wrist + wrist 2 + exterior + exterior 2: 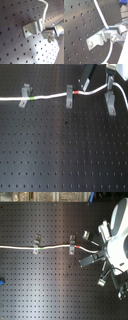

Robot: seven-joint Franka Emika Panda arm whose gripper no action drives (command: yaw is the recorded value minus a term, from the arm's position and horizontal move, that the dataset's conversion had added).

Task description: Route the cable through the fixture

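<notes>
While the cable [50, 97] is lying across the top of the perforated black board [60, 154] in the first exterior view, it is already passing the squat Y-topped clip [24, 95] by its green band [32, 98] and the narrow grey clip [69, 95] by its red band [76, 93], so two supports seem done. Its far end is reaching the fixture [110, 99] at the first exterior view's right, where the gripper [87, 76] is hanging above; seating there appears unfinished. Both wrist views are showing the cord running over that clip's [97, 40] top and curving away, not clearly in its slot. The fingers [117, 28] are looking pinched around the cord, though I cannot tell for certain. The second exterior view is showing a small blue object [2, 282] at the board's edge.
</notes>
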